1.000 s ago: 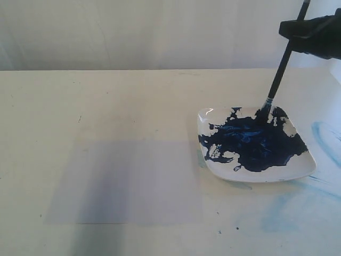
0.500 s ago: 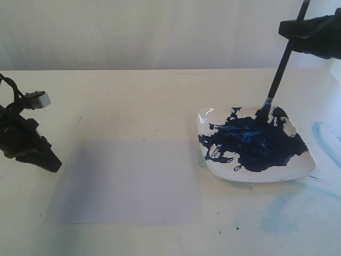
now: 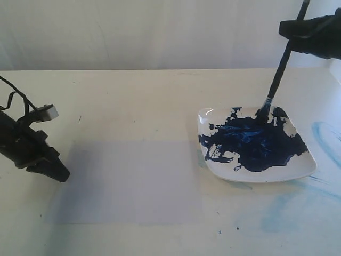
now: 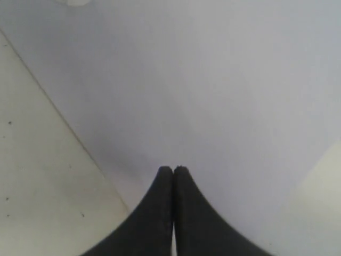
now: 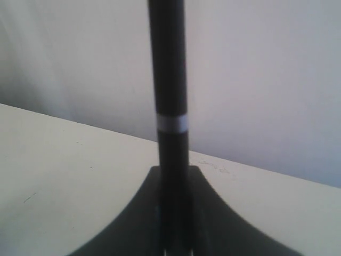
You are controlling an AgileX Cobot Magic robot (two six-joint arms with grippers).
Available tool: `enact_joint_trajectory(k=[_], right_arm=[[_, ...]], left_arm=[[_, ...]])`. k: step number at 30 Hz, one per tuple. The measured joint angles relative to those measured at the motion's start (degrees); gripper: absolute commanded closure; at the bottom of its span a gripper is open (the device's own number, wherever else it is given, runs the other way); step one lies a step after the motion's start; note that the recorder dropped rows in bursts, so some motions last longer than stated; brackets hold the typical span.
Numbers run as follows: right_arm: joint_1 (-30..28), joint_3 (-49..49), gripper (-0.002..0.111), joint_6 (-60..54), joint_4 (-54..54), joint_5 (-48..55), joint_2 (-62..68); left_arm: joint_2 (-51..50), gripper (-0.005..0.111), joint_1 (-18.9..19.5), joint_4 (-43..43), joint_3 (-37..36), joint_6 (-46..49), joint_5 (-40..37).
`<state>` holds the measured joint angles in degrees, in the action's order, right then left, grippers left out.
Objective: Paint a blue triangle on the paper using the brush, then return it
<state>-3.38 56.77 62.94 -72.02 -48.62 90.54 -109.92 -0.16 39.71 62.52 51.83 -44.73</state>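
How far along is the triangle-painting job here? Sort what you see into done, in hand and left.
Done: the right end effector grips the brush. In hand: its bristles sit in the blue paint on the plate, loading up. Left: the paper is blank, so all the painting remains, then returning the brush. The left end effector, shut, sits at the paper's left edge.

Left hand (image 4: pixel 173 169) closed, right hand (image 3: pixel 292 33) clamped.

brush (image 3: pixel 276 80) tip in paint (image 3: pixel 250 144) on plate (image 3: pixel 204 121), paper (image 3: pixel 133 181) just beside
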Motion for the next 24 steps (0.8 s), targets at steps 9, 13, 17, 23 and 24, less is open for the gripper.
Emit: enact_joint_trajectory(k=[9,13,17,23,24], right_arm=[[0.00,0.00,0.108,0.00,0.00,0.00,0.00],[0.00,0.00,0.108,0.00,0.00,0.00,0.00],[0.00,0.00,0.108,0.00,0.00,-0.12,0.00],[0.55,0.00,0.108,-0.44,0.00,-3.73,0.00],[1.20,0.00,0.108,-0.65,0.00,-4.01,0.00]], left_arm=[[-2.44,0.107,0.00,0.87,0.20,0.81,-0.14],[-3.18,0.107,0.00,0.89,0.28,0.92,-0.51],[-3.18,0.107,0.00,0.76,0.33,0.92,-0.49],[-3.18,0.107,0.00,0.52,0.41,0.92,-0.52],[-3.18,0.107,0.00,0.43,0.41,0.92,-0.62]])
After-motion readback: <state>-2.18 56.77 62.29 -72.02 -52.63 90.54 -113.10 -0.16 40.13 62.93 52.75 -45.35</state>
